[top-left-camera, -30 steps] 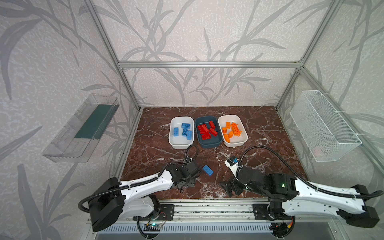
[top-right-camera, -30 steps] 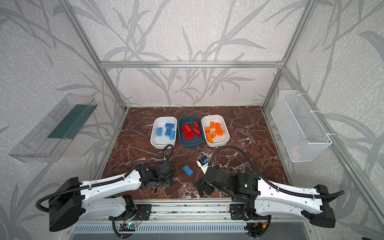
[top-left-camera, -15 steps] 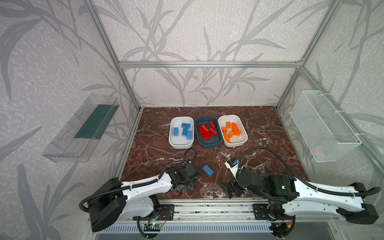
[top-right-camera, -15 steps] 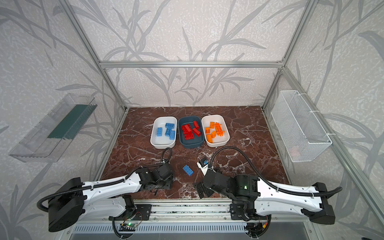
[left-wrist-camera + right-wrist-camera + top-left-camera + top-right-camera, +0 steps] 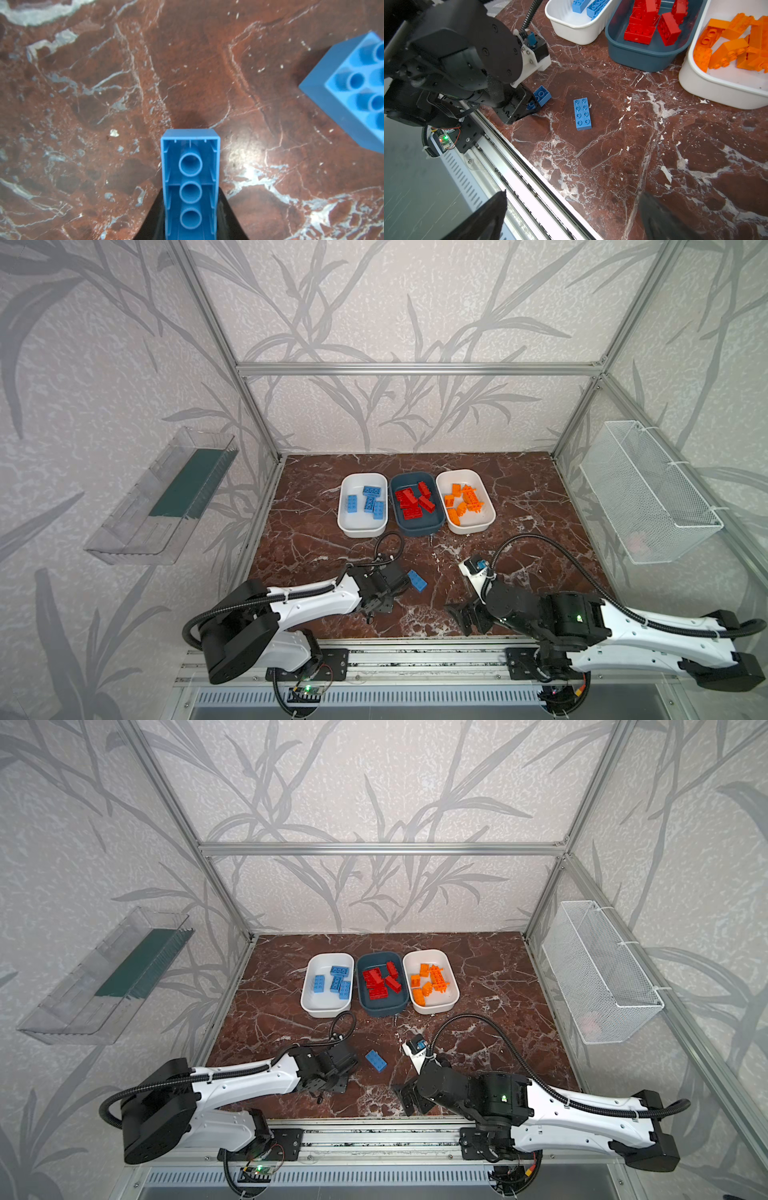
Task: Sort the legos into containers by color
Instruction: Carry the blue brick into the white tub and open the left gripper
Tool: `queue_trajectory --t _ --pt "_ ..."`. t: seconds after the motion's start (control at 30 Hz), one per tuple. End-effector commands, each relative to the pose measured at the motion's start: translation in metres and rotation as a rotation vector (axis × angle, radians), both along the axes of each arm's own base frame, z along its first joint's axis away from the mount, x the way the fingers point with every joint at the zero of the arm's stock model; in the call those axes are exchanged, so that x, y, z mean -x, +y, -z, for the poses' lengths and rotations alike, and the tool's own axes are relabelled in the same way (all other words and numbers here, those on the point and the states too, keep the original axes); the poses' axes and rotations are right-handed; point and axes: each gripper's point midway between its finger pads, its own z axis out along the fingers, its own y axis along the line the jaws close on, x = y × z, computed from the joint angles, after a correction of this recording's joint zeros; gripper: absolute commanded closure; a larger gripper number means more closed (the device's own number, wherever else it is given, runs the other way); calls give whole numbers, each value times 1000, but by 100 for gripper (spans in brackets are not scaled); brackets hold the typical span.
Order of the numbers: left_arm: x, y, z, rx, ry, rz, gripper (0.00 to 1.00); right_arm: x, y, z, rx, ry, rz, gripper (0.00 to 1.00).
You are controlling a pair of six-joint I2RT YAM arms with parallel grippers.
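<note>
While red bricks [image 5: 412, 502] and orange bricks [image 5: 464, 502] sit sorted in tubs [image 5: 417, 532], left gripper [image 5: 190, 220] clamps one blue brick [image 5: 190, 166]; second blue brick [image 5: 582, 113] lies loose, right gripper [image 5: 573, 209] gapes empty.

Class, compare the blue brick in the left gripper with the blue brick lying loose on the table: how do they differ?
The gripped brick sits between the left gripper's fingers; the loose brick is held by nothing. The gripped brick is tilted, with its hollow underside showing in the left wrist view; the loose brick lies flat, studs up. Both are blue two-by-four bricks.
</note>
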Motion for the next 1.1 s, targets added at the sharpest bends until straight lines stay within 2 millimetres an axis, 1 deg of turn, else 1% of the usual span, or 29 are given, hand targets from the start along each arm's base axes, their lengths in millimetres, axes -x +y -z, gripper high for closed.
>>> queue_trajectory --t 0.0,0.17,0.3,0.43,0.53,0.7,0.8,0.93,1.07 --pt "-10 -1 -8 -44 -21 6 82 -3 -9 0 4 -25 30 1" --pt "-24 -12 -23 -44 -50 17 85 -7 -17 -5 9 -60 37 1" --pt "-37 -18 -46 -37 -87 28 85 -7 -17 -12 -5 -77 25 1" --pt "-56 -16 -73 -24 -131 11 85 -7 -15 -19 -12 -95 12 1" --pt "-76 -6 -91 6 -158 -42 85 -8 -12 -22 -21 -107 3 1" --pt "-115 20 -111 62 -208 -180 84 -7 -3 -22 -39 -95 -24 1" --pt "-138 35 -117 73 -218 -250 84 -7 3 -18 -44 -82 -34 1" --pt "-167 50 -123 90 -226 -308 84 -6 15 -14 -109 -19 -68 1" --pt "-202 61 -122 116 -216 -357 84 -13 14 -12 -121 5 -57 1"
